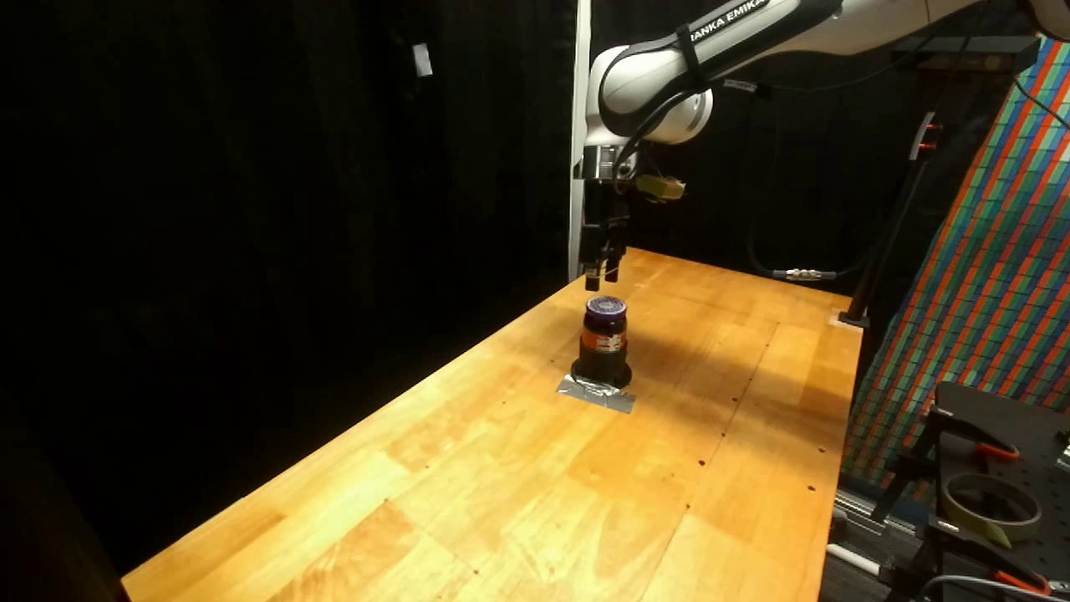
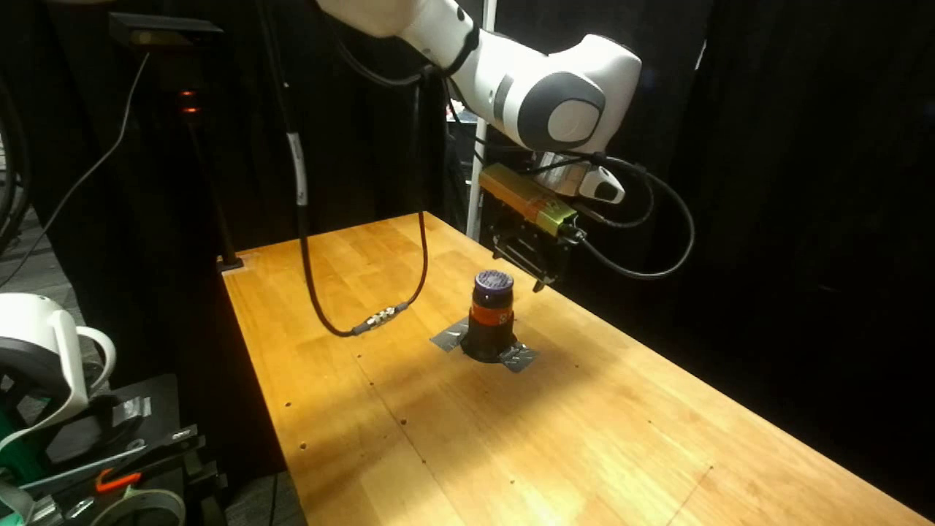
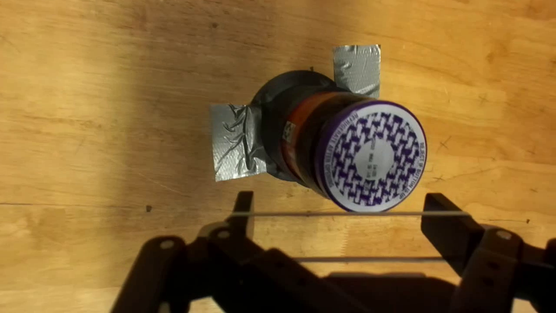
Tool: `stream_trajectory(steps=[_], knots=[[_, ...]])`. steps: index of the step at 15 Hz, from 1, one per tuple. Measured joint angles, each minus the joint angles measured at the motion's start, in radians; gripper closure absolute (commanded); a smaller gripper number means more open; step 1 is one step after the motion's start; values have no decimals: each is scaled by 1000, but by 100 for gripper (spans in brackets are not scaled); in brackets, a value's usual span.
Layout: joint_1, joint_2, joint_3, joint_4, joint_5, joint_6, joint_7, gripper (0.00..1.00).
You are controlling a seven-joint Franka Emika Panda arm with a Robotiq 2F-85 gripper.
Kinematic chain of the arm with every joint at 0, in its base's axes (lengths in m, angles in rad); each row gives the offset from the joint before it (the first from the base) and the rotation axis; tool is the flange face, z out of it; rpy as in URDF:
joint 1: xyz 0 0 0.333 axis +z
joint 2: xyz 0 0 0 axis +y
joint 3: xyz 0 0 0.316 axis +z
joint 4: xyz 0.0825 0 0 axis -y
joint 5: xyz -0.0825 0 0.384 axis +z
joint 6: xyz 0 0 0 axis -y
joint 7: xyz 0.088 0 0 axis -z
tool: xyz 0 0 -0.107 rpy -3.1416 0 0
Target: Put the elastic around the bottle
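The bottle (image 1: 603,341) is small and dark brown, with an orange band and a purple-and-white lid. It stands upright in a dark round base on the table; it also shows in an exterior view (image 2: 491,315) and in the wrist view (image 3: 371,156). My gripper (image 1: 602,281) is above the bottle and a little off to one side, also seen in an exterior view (image 2: 520,269). In the wrist view the gripper (image 3: 343,214) is open. The thin tan elastic (image 3: 299,214) is stretched around both fingers in two parallel strands. The near strand's line passes at the lid's edge.
Silver tape (image 3: 239,141) holds the base to the wooden table (image 1: 535,502). A black cable (image 2: 305,256) hangs in a loop over the table in an exterior view. A dark stand (image 1: 854,319) is at the table's far corner. A cart with a tape roll (image 1: 961,502) stands beside the table.
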Motion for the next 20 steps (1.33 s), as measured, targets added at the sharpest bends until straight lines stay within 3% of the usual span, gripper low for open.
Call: stream_trajectory(steps=[7,13,20], knots=[[20,132,11,154,0,-31,78,0],[53,239,9,286,-16,-163,166,0],[101,309,-23,426,-112,-293,264,0]])
